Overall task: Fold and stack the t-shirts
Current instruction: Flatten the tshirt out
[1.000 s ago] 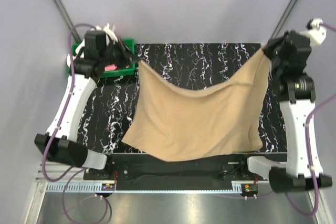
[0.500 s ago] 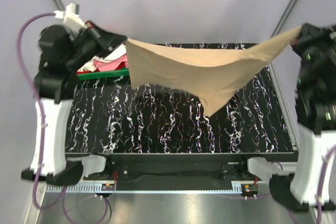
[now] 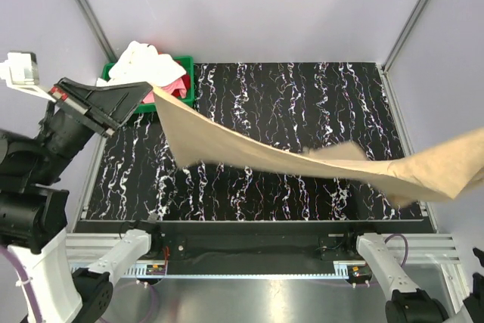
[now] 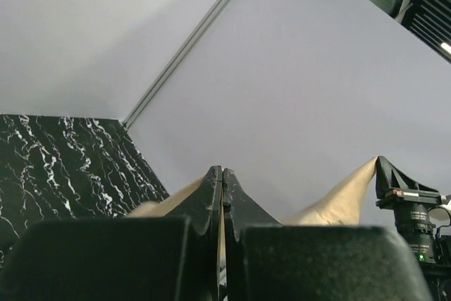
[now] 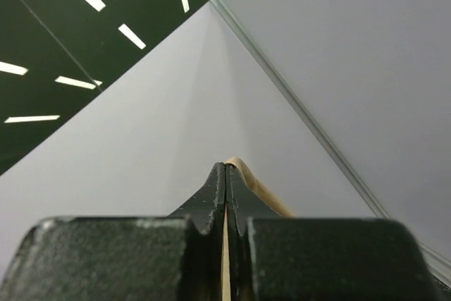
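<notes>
We have swung the tan t-shirt (image 3: 227,149) up off the worktop (image 3: 302,88). It now hangs stretched in the air above it, the left gripper (image 4: 223,171) and right gripper (image 5: 225,167) each pinching an edge, ready to lay flat.

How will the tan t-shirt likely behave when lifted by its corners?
Probably floppy: the tan t-shirt sags in a curve from the left tool toward the right edge. Likely light: a narrow pinch holds it aloft. It may flap; one fold looks blurred.
</notes>
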`<state>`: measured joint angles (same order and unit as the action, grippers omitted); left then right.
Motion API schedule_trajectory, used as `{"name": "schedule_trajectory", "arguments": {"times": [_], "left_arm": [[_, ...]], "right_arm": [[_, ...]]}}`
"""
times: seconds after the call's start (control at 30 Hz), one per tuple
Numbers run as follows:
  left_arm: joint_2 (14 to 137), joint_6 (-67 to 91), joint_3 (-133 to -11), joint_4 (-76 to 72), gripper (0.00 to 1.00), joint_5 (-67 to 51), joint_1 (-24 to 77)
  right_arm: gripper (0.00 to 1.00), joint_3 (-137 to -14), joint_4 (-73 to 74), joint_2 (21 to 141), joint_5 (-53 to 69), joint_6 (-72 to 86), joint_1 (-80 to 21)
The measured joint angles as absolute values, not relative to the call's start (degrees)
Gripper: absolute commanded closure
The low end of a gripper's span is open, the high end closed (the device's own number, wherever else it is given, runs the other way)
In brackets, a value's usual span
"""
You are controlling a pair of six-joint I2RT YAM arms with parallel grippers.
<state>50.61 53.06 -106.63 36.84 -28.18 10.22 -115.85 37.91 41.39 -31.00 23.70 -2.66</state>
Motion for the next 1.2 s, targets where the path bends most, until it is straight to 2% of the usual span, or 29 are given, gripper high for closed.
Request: {"name": "schedule_trajectory", "arguments": {"times": [0.2, 0.37, 0.5, 0.63, 0.8, 0.97, 1.07, 1.2], "left_arm": [[54.1, 52.8, -101.1, 35.7, 1.00, -27.7, 10.2], [62.2, 51.9, -91.2, 30.8, 1.00, -25.3, 10.2], [75.0, 50.8, -86.2, 24.2, 1.00, -23.9, 10.2], [91.0, 48.7, -86.4, 18.6, 1.00, -23.0, 10.2], [112.2, 45.7, -97.2, 15.0, 1.00, -23.2, 10.1], [134.1, 44.8, -118.7, 12.9, 1.00, -25.3, 9.0], [140.5, 44.9, -125.1, 11.5, 1.00, -25.7, 8.0], [143.1, 46.2, -126.0, 6.6, 1.00, -25.7, 6.6]], "right_arm": [[1.00, -113.4, 35.8, 47.8, -32.1, 19.4, -2.7], [1.00, -105.9, 26.6, 60.1, -33.6, 12.8, -2.7], [1.00, -98.5, 16.4, 72.5, -33.1, 7.3, -2.6], [1.00, -93.5, 7.4, 87.0, -31.6, 4.1, -2.0], [1.00, -94.1, -1.1, 104.8, -28.7, 3.3, 0.6], [1.00, -102.2, -3.7, 121.0, -23.0, 5.1, 4.5], [1.00, -106.3, -4.1, 126.5, -19.3, 6.1, 6.0], [1.00, -109.4, -4.8, 129.6, -15.7, 7.5, 7.1]]}}
